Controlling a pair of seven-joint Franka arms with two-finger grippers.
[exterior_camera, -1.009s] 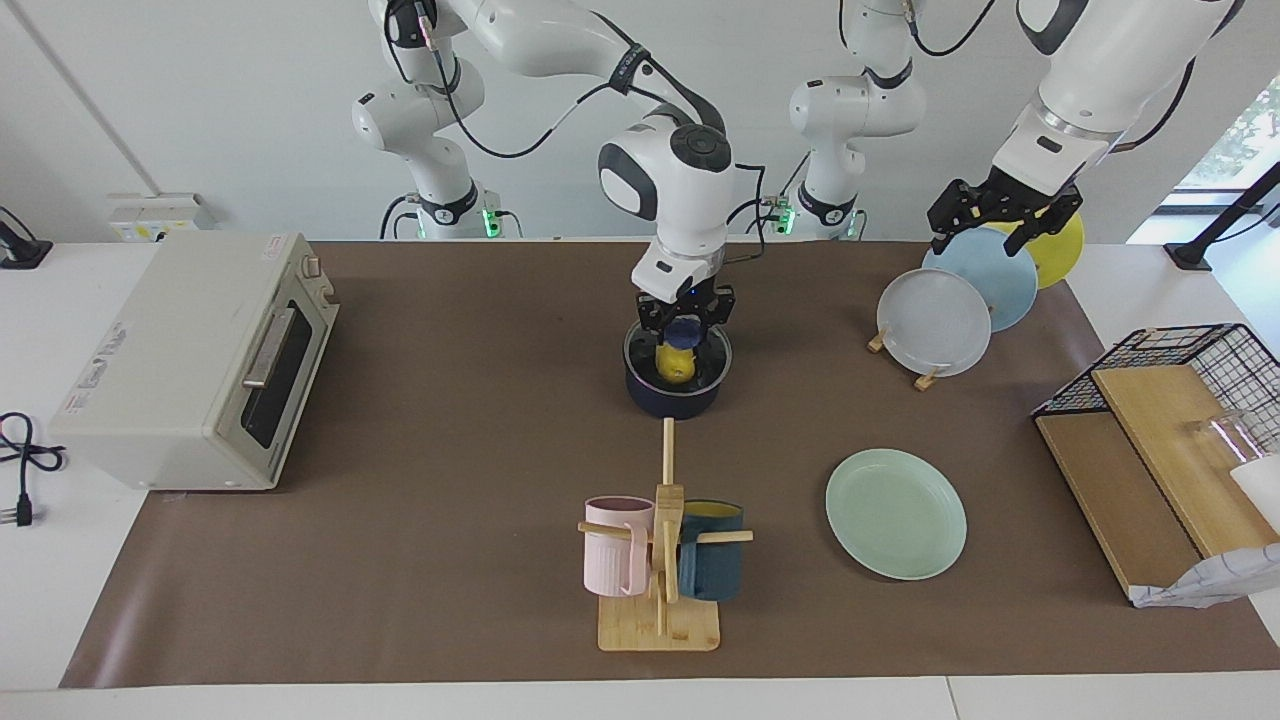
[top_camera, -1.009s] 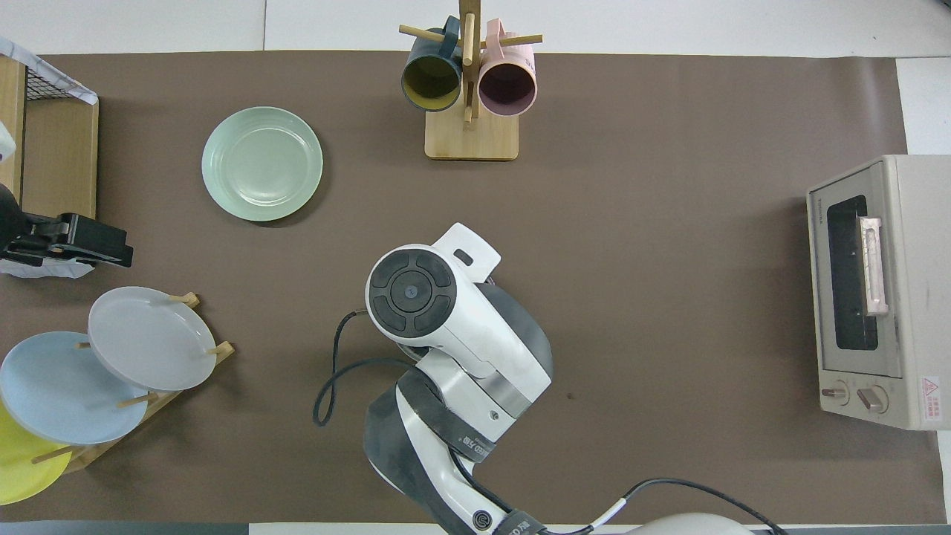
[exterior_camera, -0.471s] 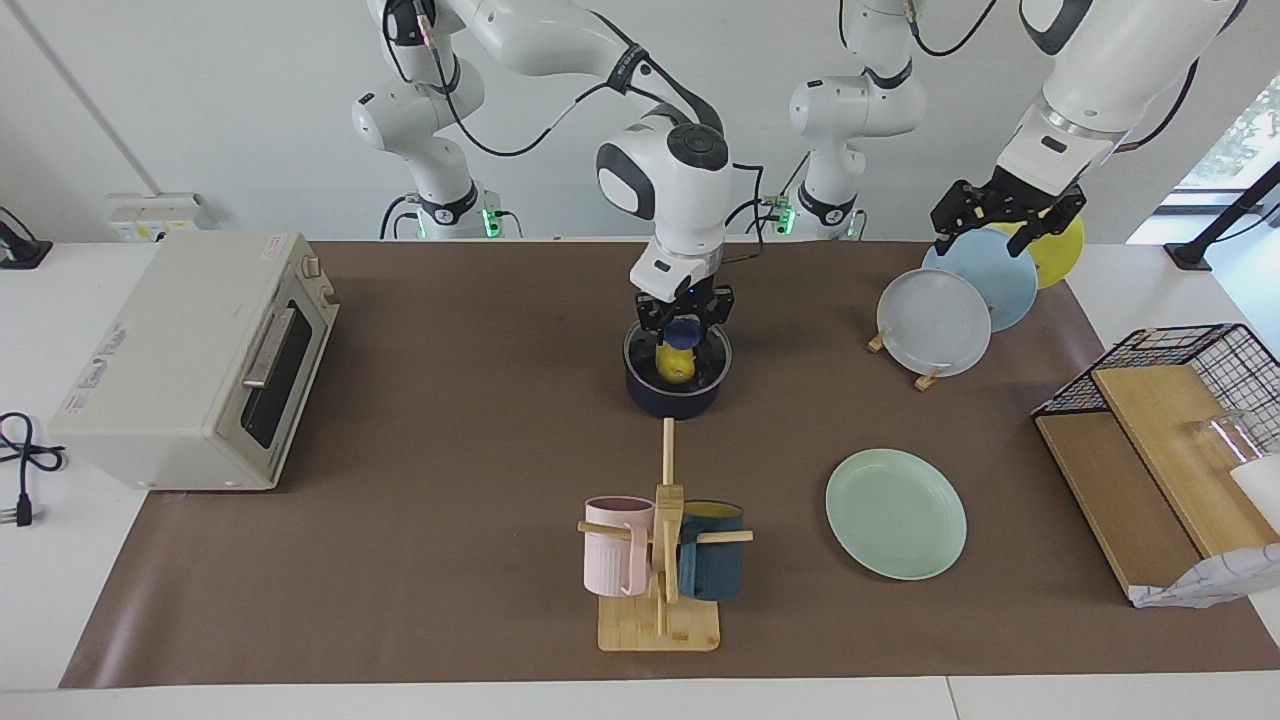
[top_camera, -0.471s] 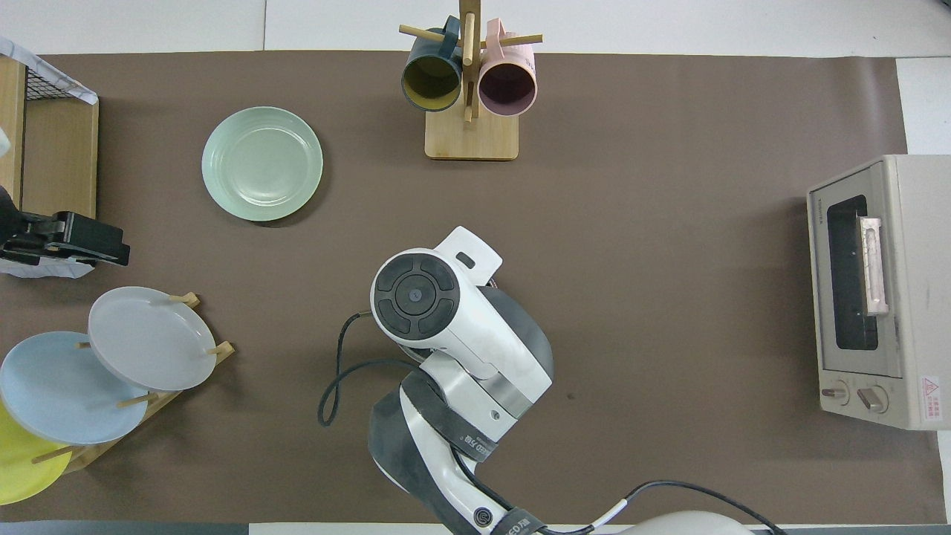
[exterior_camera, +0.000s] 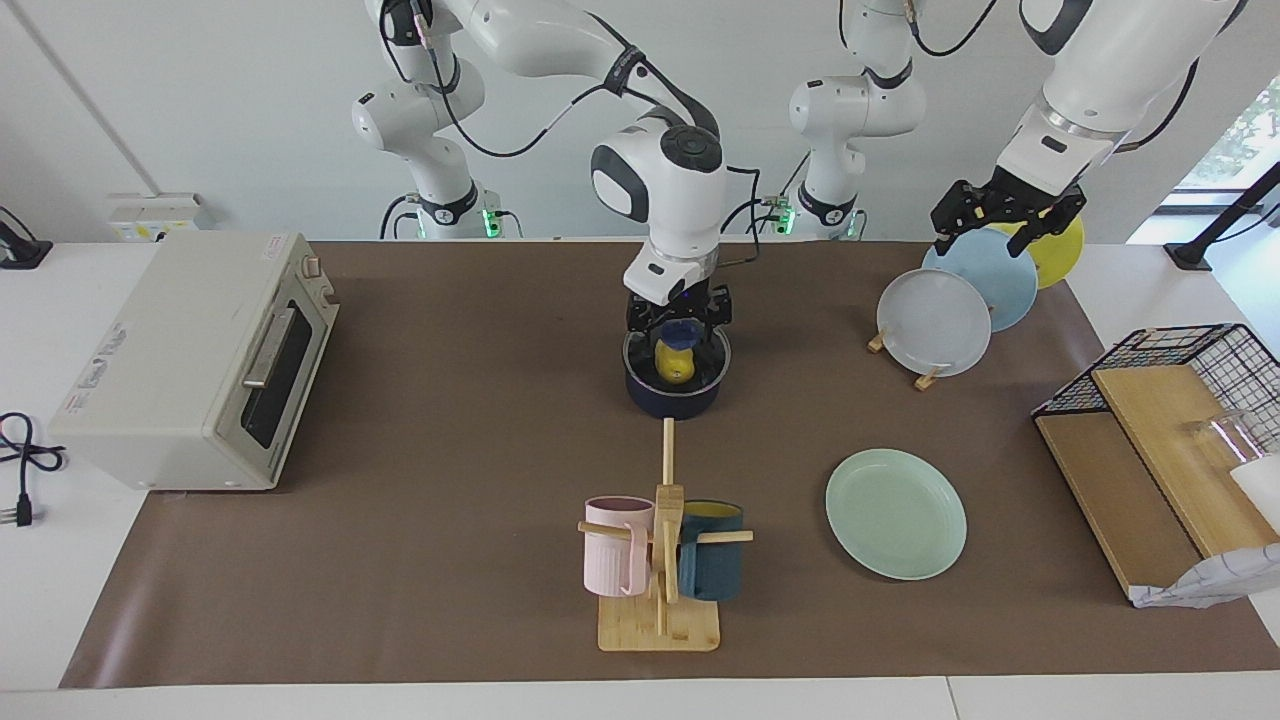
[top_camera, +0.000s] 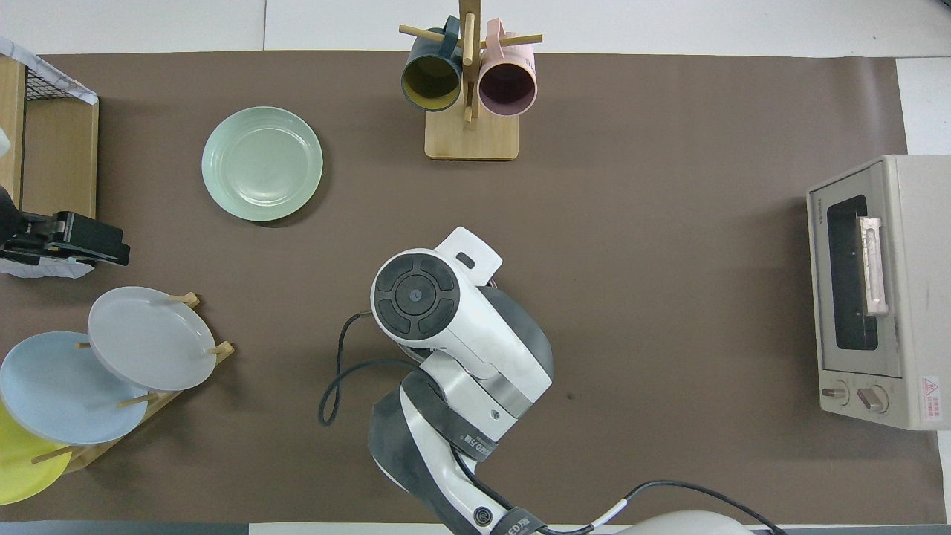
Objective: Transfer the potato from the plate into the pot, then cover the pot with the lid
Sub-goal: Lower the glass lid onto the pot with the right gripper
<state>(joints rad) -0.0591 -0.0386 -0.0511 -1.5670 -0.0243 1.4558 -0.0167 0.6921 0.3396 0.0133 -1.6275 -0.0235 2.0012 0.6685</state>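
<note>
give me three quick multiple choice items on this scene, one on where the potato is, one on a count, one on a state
1. Where is the potato?
A. on the mint-green plate
B. in the pot
C. in the toaster oven

2. How many mugs hang on the wooden mug stand?
A. one
B. two
C. four

3. What is on the mint-green plate?
A. nothing
B. a lid
C. a mug

Answers:
1 B: the potato shows through the glass lid on the pot.
2 B: a pink mug and a dark blue mug.
3 A: the mint-green plate is bare.

plates 4 | mugs 2 | pot 1 | potato 1 | toaster oven 1
</note>
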